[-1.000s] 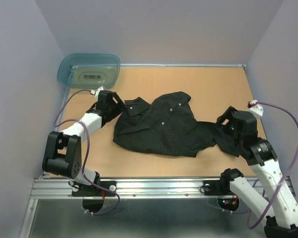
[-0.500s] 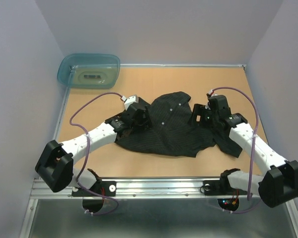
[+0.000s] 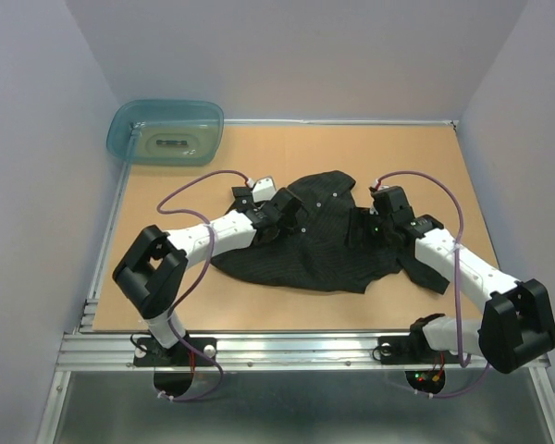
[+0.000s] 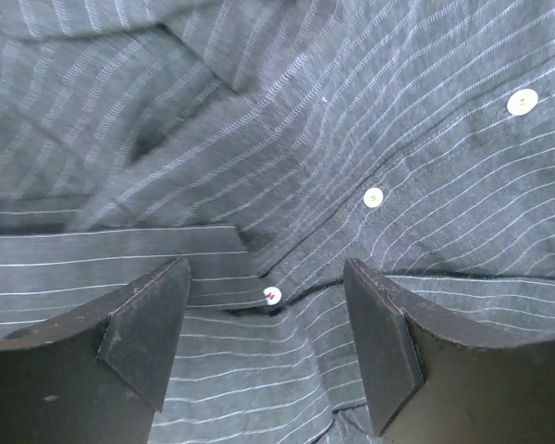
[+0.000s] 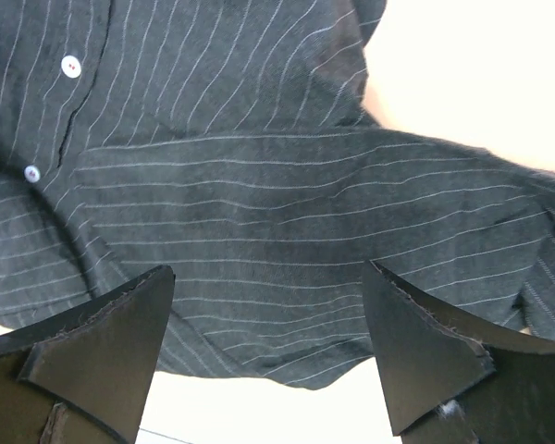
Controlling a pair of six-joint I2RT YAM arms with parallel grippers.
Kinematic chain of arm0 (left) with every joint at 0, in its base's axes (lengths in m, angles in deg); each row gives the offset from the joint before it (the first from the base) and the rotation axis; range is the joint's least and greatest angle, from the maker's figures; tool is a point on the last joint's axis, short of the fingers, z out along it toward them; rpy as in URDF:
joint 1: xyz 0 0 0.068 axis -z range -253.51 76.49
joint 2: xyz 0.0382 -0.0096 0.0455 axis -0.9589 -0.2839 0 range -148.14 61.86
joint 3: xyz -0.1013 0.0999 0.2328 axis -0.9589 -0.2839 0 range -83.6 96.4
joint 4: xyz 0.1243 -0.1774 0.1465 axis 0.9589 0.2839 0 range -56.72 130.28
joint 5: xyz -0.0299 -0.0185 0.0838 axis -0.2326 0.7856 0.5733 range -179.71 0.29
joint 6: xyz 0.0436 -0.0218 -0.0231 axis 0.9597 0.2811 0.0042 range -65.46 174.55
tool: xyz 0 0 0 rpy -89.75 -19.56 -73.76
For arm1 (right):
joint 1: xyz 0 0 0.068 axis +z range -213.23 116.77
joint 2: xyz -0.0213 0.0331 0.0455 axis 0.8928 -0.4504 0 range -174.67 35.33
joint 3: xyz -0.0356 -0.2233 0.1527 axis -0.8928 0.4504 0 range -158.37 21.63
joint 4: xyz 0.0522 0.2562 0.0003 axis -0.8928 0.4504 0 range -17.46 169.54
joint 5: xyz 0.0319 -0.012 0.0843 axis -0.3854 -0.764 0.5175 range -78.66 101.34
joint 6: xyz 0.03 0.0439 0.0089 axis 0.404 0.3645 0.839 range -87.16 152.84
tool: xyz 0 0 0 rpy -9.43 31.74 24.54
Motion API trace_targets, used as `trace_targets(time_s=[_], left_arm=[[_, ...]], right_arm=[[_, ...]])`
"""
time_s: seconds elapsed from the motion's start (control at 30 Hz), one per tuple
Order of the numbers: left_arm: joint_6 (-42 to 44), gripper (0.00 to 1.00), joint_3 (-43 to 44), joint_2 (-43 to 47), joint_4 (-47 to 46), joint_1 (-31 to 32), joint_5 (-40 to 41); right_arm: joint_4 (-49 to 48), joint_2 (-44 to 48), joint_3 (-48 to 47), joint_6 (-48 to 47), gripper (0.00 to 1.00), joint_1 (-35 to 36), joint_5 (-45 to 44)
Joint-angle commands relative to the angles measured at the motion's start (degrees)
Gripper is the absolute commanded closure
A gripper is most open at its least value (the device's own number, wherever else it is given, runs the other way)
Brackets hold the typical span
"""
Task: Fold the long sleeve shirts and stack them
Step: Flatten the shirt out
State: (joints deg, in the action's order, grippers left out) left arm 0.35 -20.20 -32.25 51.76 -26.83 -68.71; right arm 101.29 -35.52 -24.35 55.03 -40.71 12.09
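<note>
You are at the very beginning of the work. The black pinstriped shirt (image 3: 314,245) lies crumpled in the middle of the counter (image 3: 398,157), button front up, with one sleeve trailing toward the right side. No fold is made and there is no stack; I see only this one shirt. The left jaws stand apart just above the button line, and the right jaws stand apart above the right part of the shirt. Neither pinches any cloth. I judge that you must first spread the shirt flat, then fold sleeves and body. The teal tub (image 3: 166,131) stands at the far left corner, well apart.
</note>
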Motion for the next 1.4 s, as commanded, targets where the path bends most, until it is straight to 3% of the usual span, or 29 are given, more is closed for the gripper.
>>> trace_targets(time_s=[0.0,0.4,0.57,0.77,0.87,1.0,1.17,1.37], left_arm=[[-2.14,0.22,3.31,-3.01,4.37,1.93,3.00],[-3.28,0.35,4.37,-6.97,10.44,4.04,3.26],[-3.02,0.50,3.49,-6.70,10.70,4.13,4.14],[-2.15,0.79,3.22,-5.04,10.78,4.04,6.25],[-1.79,0.85,2.88,-2.06,12.37,4.12,8.71],[-0.21,0.87,1.12,5.50,13.34,4.04,12.05],[1.98,0.87,-3.00,12.62,12.28,4.04,12.76],[4.27,0.87,-6.35,19.39,10.70,4.04,13.19]], right_arm=[[-2.91,1.41,1.59,-1.37,0.13,0.24,-2.77],[-3.35,1.77,2.38,-1.45,0.13,0.33,-3.13],[-5.02,0.54,2.56,-2.95,0.13,1.29,1.70],[-5.46,-1.48,1.68,-2.34,0.13,4.90,-0.14],[-5.37,-0.78,1.68,-1.46,0.14,4.90,-3.20],[-4.67,1.32,2.03,1.35,0.20,4.72,-14.95],[-3.18,3.96,1.68,6.53,0.21,2.19,-20.79],[-2.83,5.46,1.07,12.69,0.00,-2.12,-26.15]])
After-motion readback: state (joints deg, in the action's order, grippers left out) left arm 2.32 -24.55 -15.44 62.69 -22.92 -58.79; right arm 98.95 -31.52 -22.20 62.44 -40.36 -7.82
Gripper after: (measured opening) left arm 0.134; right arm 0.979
